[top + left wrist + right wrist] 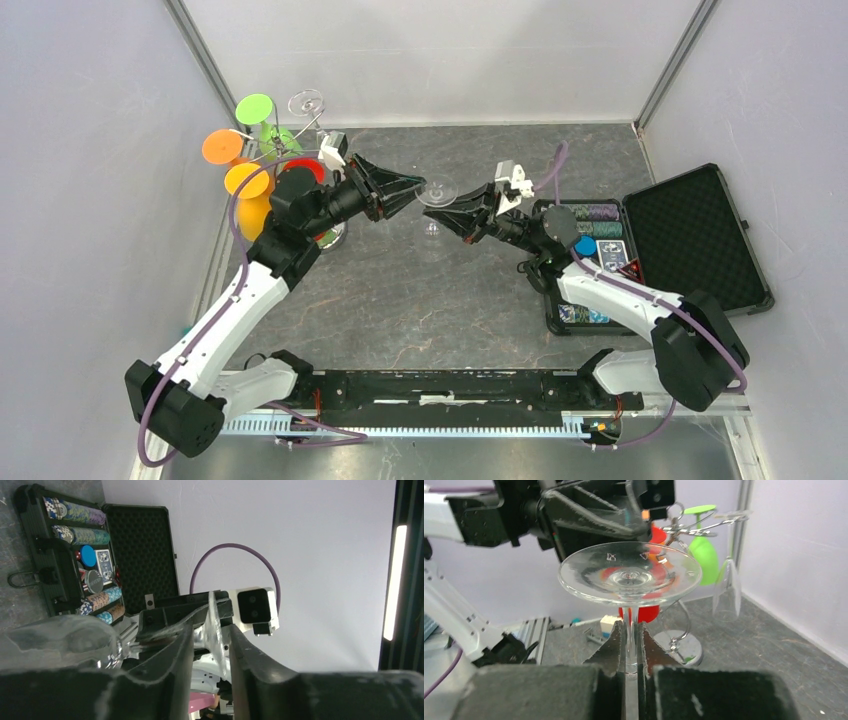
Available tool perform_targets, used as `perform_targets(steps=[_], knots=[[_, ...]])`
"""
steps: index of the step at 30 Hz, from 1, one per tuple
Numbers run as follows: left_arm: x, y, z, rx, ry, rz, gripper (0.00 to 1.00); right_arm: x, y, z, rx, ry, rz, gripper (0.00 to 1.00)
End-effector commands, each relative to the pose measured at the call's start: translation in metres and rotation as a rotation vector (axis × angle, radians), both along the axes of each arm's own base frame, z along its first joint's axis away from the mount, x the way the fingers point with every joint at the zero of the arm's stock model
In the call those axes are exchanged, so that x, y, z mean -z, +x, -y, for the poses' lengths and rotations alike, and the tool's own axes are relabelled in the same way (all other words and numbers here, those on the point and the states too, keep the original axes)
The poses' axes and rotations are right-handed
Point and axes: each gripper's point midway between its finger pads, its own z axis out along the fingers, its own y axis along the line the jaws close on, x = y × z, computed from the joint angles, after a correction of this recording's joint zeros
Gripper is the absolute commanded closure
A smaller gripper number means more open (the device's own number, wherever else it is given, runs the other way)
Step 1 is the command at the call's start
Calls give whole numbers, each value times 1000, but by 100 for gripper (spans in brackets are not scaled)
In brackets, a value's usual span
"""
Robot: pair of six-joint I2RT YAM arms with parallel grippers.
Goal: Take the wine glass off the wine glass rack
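A clear wine glass hangs upside down in mid-air over the table; its round foot (437,191) is on top and its bowl (432,233) below. My right gripper (463,214) is shut on its stem (630,625), just under the foot (629,573). My left gripper (408,192) is open, its fingers on either side of the foot's rim (218,630) with a gap to one side. The wine glass rack (331,236) stands behind my left arm at the back left; its shiny base (685,648) and wire hooks (696,526) show in the right wrist view.
The rack holds green (255,107), orange (222,146), yellow (247,180), red (306,168) and clear (305,102) glasses. An open black poker chip case (690,235) lies at the right, also in the left wrist view (145,545). White walls enclose the table.
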Motion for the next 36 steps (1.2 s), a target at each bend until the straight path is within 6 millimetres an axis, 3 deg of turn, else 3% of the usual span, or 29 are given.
perform_targets(steps=[1, 3, 5, 9, 16, 20, 24, 36], knots=[[-16, -10, -2, 7, -16, 89, 46, -52, 1, 27, 105, 229, 42, 100], [-7, -7, -5, -17, 6, 88, 26, -60, -1, 38, 128, 308, 9, 100], [2, -5, -7, -36, 29, 86, 14, -64, 0, 49, 154, 380, -30, 100], [10, -3, -12, -69, 79, 115, 8, -61, 11, 76, 253, 515, -154, 100], [20, -5, -26, -130, 187, 245, 1, -22, 51, 126, 468, 793, -602, 100], [36, -10, -15, -54, 206, 219, 2, -27, 53, 117, 357, 884, -738, 100], [51, -11, -4, -18, 205, 176, 3, -42, 52, 111, 284, 917, -721, 100], [48, -21, 19, 8, 70, 126, 17, -32, 57, 95, 213, 913, -780, 100]])
